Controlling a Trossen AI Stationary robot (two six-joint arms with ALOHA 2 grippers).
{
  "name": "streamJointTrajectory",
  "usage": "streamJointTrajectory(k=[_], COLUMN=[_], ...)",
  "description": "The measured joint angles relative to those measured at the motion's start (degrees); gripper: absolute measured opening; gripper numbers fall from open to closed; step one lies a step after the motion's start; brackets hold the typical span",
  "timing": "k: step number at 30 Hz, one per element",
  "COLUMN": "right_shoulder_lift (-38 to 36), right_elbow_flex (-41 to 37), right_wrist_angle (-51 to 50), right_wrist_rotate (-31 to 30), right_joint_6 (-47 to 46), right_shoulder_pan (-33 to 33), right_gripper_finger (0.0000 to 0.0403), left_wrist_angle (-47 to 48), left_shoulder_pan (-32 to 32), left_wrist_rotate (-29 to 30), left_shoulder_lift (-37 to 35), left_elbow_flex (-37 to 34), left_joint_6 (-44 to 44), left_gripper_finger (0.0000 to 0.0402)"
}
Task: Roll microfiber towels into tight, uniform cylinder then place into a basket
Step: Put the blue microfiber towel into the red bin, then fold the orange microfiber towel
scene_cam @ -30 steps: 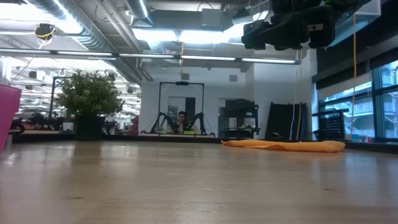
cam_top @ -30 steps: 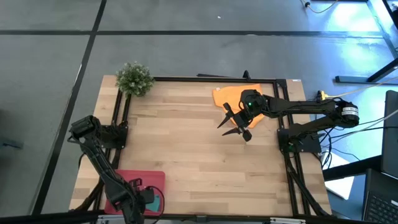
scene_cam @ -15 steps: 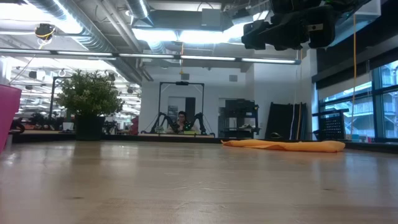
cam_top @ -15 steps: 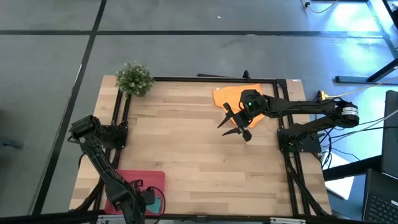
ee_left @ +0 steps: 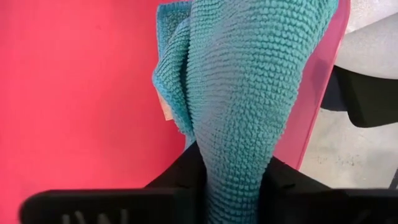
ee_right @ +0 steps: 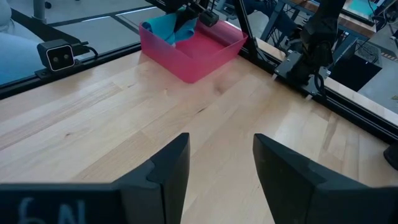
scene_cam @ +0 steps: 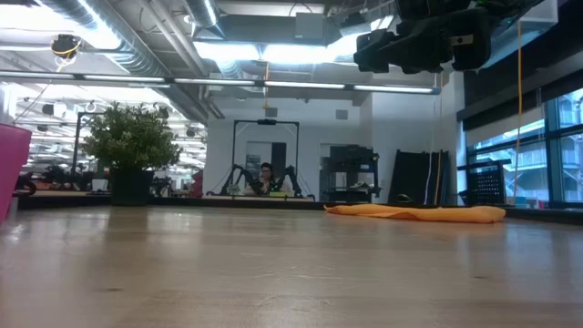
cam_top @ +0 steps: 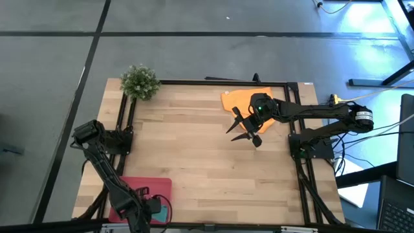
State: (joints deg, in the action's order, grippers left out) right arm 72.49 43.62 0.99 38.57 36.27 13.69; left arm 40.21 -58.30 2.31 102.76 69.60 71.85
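Left gripper (ee_left: 233,186) is down in the basket (ee_left: 74,93) at the worktop's near-left corner, jaws around the teal towel (ee_left: 239,87), which lies partly in the basket; whether the grip is firm or letting go, cannot tell. Risk: the roll looks loose and part sits against the basket's rim, so on release it may unfurl or flop over the edge; lifting away too soon could drag it out. Right gripper (cam_top: 244,128) hovers mid-worktop, jaws apart, empty, beside the orange towel (cam_top: 244,99), which lies flat and unrolled at the far side. Plant (cam_top: 140,81) stands at the far-left corner, well clear. Nothing blocks the way between orange towel and basket.
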Motion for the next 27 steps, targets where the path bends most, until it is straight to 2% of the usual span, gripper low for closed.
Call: streamJointTrajectory(k=[19,27], right_shoulder_lift=[0.0,0.0], right_elbow_flex=[0.0,0.0], right_wrist_angle=[-0.02,0.0], right_wrist_rotate=[0.0,0.0], right_joint_6=[-0.02,0.0], right_shoulder_pan=[0.0,0.0], right_gripper_finger=[0.0178,0.0178], left_wrist_angle=[0.44,1.88], left_shoulder_pan=[-0.79,-0.72], left_wrist_rotate=[-0.09,-2.01], left_shoulder_lift=[0.0,-0.53], left_elbow_flex=[0.0,0.0], left_joint_6=[1.14,-0.12], left_gripper_finger=[0.0218,0.0273])
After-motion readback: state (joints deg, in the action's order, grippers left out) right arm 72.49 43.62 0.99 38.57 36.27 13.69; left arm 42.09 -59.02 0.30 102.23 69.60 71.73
